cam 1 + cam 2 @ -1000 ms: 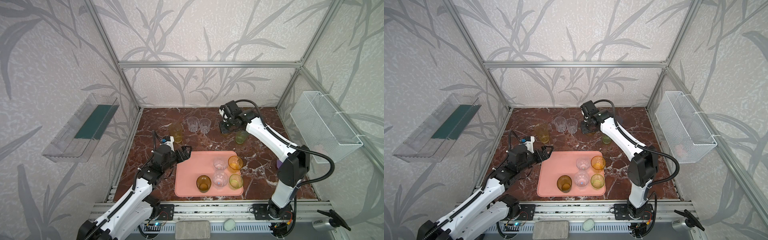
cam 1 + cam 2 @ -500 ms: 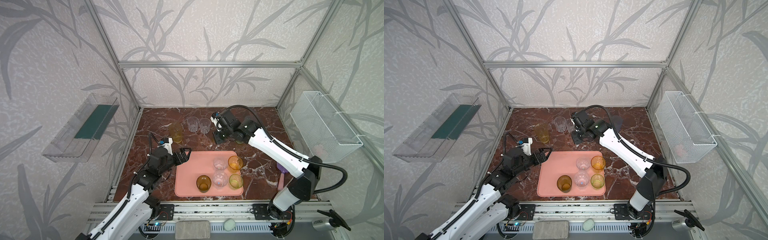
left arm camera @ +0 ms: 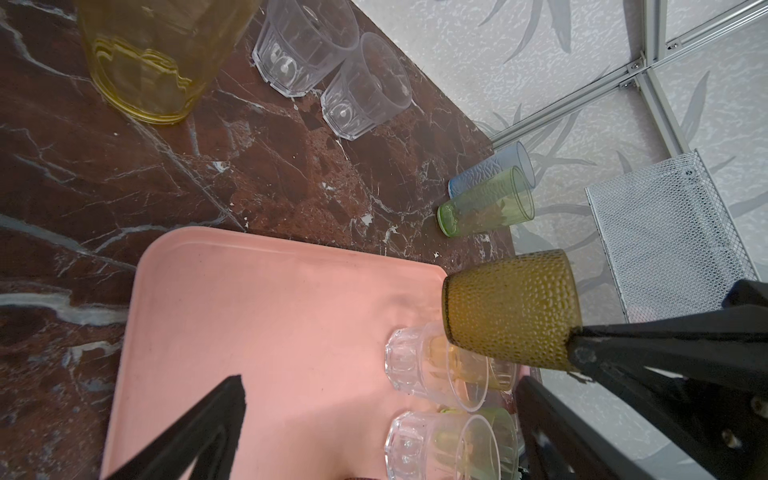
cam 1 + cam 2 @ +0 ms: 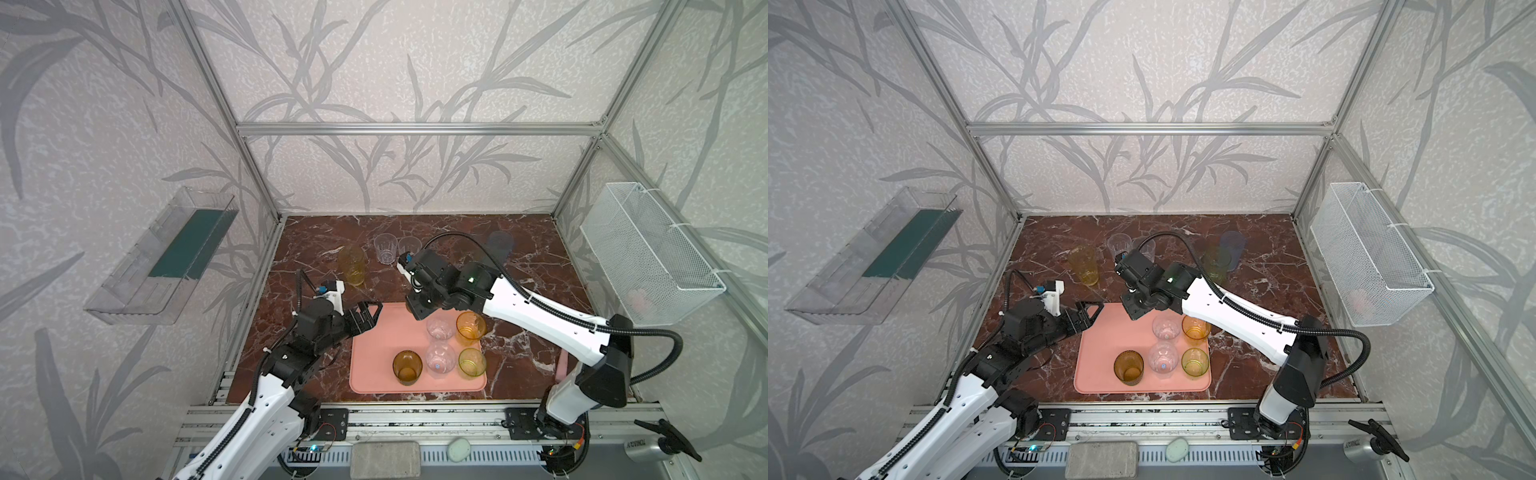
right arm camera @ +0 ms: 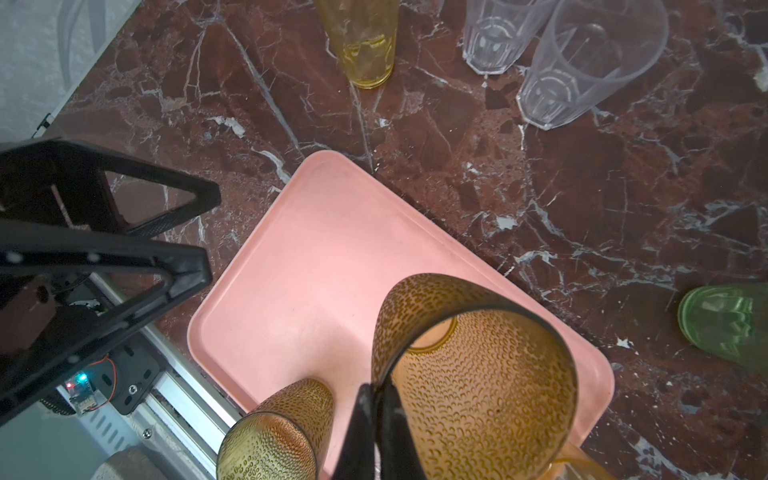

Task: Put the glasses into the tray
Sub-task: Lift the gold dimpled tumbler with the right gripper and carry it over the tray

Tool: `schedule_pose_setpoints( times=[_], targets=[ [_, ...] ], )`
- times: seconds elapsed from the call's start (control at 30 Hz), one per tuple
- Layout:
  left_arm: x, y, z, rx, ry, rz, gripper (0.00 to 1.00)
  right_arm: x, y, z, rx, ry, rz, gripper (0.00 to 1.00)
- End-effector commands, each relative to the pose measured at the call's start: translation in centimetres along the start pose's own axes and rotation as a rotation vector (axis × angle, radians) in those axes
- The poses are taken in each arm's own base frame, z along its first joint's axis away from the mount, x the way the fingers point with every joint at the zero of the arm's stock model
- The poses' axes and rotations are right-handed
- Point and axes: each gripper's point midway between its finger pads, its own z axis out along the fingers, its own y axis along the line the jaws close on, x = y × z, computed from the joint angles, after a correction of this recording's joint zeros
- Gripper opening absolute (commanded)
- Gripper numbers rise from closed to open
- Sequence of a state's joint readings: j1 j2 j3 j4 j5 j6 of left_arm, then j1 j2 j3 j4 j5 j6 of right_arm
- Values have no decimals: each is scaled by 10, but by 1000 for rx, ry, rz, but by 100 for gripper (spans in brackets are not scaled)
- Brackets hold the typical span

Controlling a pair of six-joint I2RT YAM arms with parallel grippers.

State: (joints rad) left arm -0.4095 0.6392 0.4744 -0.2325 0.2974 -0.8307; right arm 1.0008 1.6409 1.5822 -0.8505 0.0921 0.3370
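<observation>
Amber glass (image 5: 478, 395), rim-pinched by right gripper (image 5: 376, 390), left gripper (image 4: 368, 318) released: may clip clear glass (image 4: 439, 328) at its 4 o'clock when lowered onto tray (image 4: 382, 345).

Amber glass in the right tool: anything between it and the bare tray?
Nothing visible. The amber glass in the right tool hangs over bare tray; five glasses stand aside, the open left tool beside its corner.

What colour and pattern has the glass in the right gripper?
Amber glass, finely dotted; best in the right wrist view.
</observation>
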Motion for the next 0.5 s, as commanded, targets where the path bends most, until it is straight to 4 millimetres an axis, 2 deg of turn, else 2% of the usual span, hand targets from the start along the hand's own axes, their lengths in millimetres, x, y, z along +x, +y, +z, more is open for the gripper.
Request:
schedule_pose_setpoints(
  times=[0.0,0.03,0.33,0.4,0.47],
  targets=[
    [6,11,-4,-34,4,-7,99,9,-1,8,39,31,6,0],
    [6,13,-5,-39,-1,-3,99,15,11,9,28,44,-17,0],
    [8,22,-7,-78,-7,6,99,32,30,23,-3,96,-20,0],
    [9,24,-7,-83,-8,5,99,38,32,36,2,126,-21,0],
    [9,25,-7,-87,-6,14,99,41,33,40,4,137,-21,0]
  ],
)
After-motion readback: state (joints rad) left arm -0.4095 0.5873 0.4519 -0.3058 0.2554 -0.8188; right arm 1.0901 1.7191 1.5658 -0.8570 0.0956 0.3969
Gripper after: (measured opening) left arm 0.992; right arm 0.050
